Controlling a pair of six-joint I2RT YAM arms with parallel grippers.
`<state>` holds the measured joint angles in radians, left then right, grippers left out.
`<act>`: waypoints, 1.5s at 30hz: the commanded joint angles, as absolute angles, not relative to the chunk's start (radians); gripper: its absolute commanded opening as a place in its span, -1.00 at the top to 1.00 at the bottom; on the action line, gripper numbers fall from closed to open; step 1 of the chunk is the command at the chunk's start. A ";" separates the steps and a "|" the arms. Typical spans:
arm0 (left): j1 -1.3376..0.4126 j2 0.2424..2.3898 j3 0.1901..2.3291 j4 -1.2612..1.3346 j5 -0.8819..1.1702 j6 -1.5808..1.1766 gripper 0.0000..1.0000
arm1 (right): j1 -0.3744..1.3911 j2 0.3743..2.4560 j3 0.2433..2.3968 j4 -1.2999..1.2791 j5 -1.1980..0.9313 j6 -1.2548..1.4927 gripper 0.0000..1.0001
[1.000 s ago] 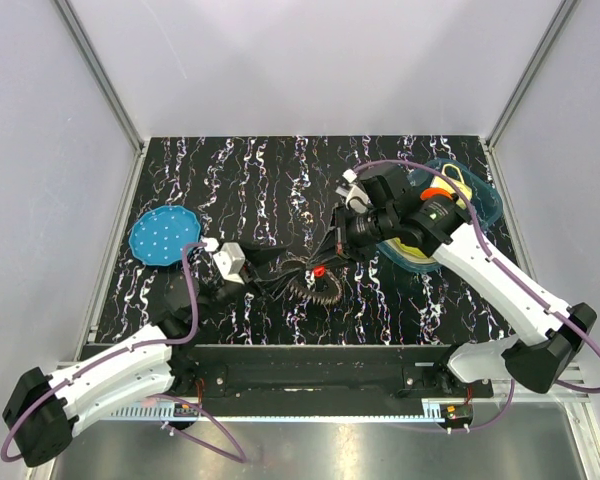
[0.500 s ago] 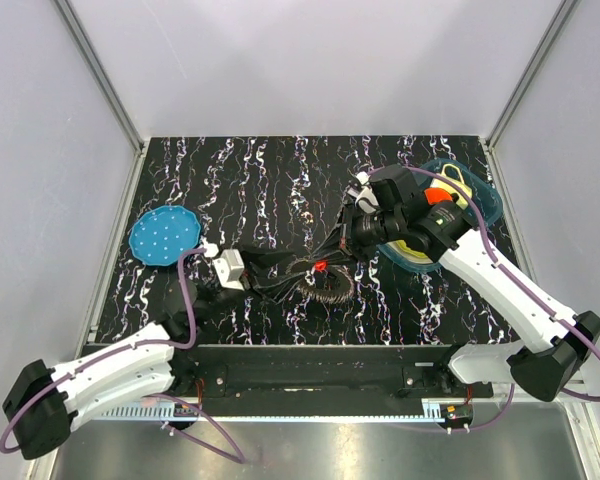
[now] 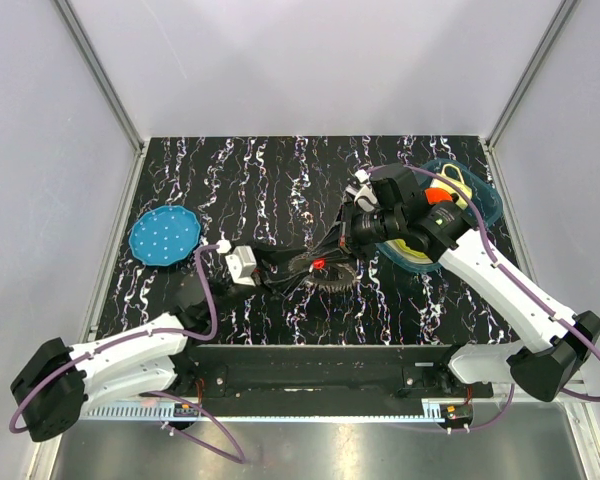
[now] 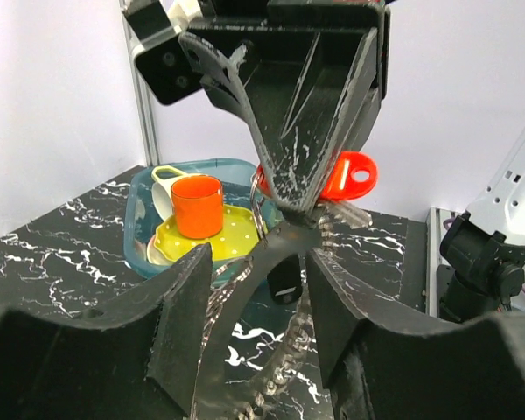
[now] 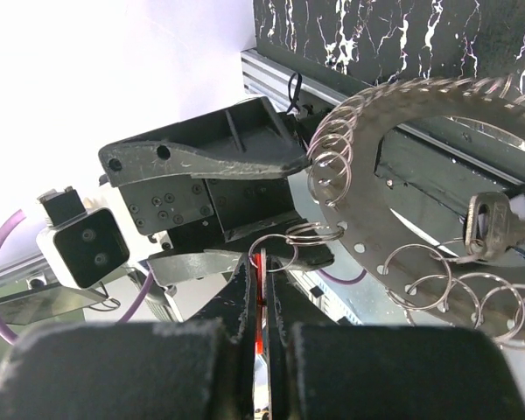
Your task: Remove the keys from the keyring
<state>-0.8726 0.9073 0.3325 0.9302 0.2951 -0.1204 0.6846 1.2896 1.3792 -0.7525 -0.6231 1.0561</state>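
Keys [image 3: 325,280] on the keyring [image 5: 437,92] sit between both claws over the counter [image 3: 230,170]: right claw [image 5: 262,267] pinched together on the red key [image 4: 350,175], left claw [image 4: 261,262] apart, straddling the bunch.

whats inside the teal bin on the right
The teal bin holds an orange cup, a yellow dotted plate and a pale mug. The right arm covers part of it from above, so anything beneath there cannot be seen.
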 commanded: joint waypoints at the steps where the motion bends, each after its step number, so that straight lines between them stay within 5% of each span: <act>1: -0.879 0.911 0.383 1.060 0.311 -0.095 -0.01 | 0.675 1.269 1.376 -0.690 -0.661 1.063 1.00; 19: -0.893 0.969 0.423 1.017 0.308 -0.074 0.45 | 0.664 1.267 1.365 -0.672 -0.680 1.068 1.00; 28: -0.894 0.965 0.449 0.950 0.264 -0.043 0.45 | 0.664 1.262 1.342 -0.657 -0.704 1.068 1.00; 33: -0.894 0.959 0.451 0.937 0.247 -0.034 1.00 | 0.663 1.259 1.335 -0.652 -0.712 1.054 1.00; 45: -0.890 0.865 0.403 0.891 0.258 -0.034 1.00 | 0.604 1.262 1.299 -0.652 -0.773 0.871 1.00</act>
<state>-0.8913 0.9028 0.3973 0.8528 0.2394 -0.0483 0.6312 1.2877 1.3140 -0.6895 -0.7219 0.9581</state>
